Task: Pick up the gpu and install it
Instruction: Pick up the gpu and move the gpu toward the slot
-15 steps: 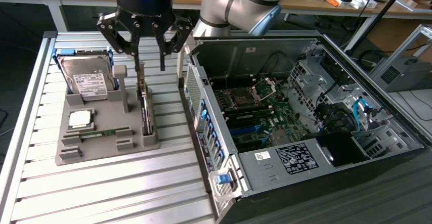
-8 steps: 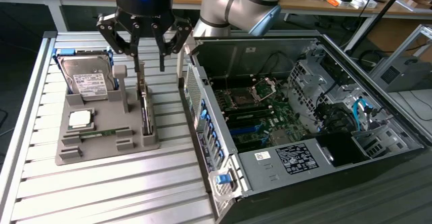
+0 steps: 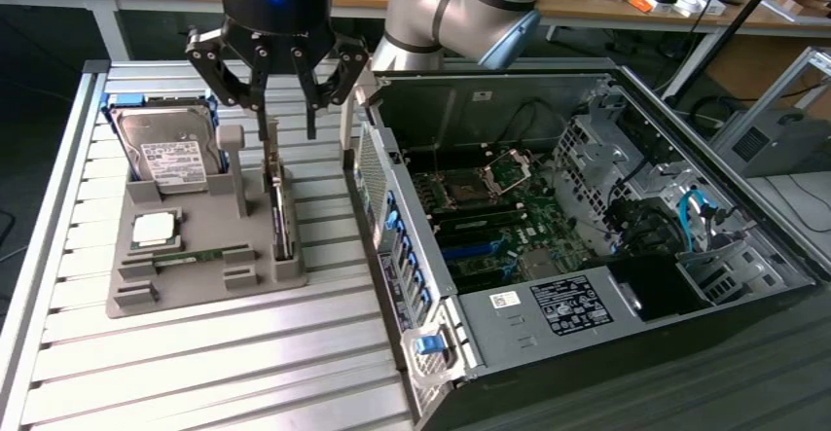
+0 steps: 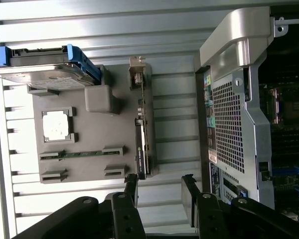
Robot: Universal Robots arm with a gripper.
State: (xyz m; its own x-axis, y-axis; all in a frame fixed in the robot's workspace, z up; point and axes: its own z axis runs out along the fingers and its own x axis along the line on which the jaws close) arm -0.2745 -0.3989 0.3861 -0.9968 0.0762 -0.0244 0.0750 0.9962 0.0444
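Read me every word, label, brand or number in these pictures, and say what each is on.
No text reads clearly enough to quote.
White label on the hard drive: print too small to read.
Black label inside the computer case: too small.
White sticker beside it: too small.
Light print on the gpu edge: blurred.
Coloured stickers on the case's rear panel: unreadable.

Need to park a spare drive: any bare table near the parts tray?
The slatted table is bare between the gray tray and the exterior view's lower edge, across to the computer case. A narrow strip between tray and case is bare too. Crowded: the tray itself, and above the graphics card, where the open hand hangs.
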